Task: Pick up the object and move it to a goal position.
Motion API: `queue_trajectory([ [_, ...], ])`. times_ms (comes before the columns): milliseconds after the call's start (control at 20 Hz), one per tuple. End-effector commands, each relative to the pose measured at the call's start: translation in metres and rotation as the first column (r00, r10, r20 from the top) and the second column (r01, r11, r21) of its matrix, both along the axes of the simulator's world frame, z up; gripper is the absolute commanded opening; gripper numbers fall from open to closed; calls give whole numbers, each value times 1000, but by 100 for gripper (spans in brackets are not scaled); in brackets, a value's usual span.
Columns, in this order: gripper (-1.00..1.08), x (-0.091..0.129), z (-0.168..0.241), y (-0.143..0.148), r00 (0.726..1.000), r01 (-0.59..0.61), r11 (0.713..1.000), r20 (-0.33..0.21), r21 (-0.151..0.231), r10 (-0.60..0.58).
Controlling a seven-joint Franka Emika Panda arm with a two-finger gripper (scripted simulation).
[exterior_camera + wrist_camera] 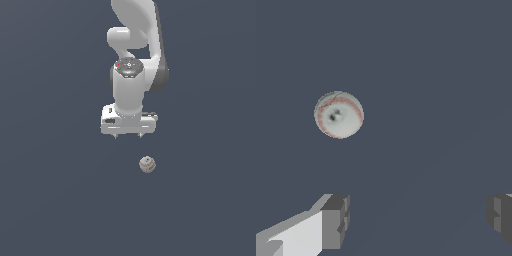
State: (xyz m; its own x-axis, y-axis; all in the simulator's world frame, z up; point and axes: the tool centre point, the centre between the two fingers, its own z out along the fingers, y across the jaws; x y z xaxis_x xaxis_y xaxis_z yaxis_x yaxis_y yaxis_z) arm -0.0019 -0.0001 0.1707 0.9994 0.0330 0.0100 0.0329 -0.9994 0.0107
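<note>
Ball [147, 164], off-white, reddish seams, dark speck, apart from spread, empty fingers [336, 220]

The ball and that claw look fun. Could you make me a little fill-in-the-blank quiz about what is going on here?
1. The ball is off-white with ____ stitch-like marks.
2. The claw has its two fingers spread ____.
3. The claw holds ____ between its fingers.
4. In the exterior view, the ball sits below the claw and slightly toward that view's ____.

Missing words: reddish; open; nothing; right
</note>
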Motion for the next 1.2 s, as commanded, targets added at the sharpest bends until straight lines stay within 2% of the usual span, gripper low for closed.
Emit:
queue_trajectory([
  [0, 100, 0, 0, 0, 1000, 0, 1000, 0, 0, 0],
  [350, 100, -8, -11, 25, 998, -47, 999, -35, -7, 46],
  [550, 100, -10, -13, 28, 997, -61, 998, -40, -8, 61],
  [1150, 100, -3, -17, 31, 999, 39, 999, -36, -6, -39],
])
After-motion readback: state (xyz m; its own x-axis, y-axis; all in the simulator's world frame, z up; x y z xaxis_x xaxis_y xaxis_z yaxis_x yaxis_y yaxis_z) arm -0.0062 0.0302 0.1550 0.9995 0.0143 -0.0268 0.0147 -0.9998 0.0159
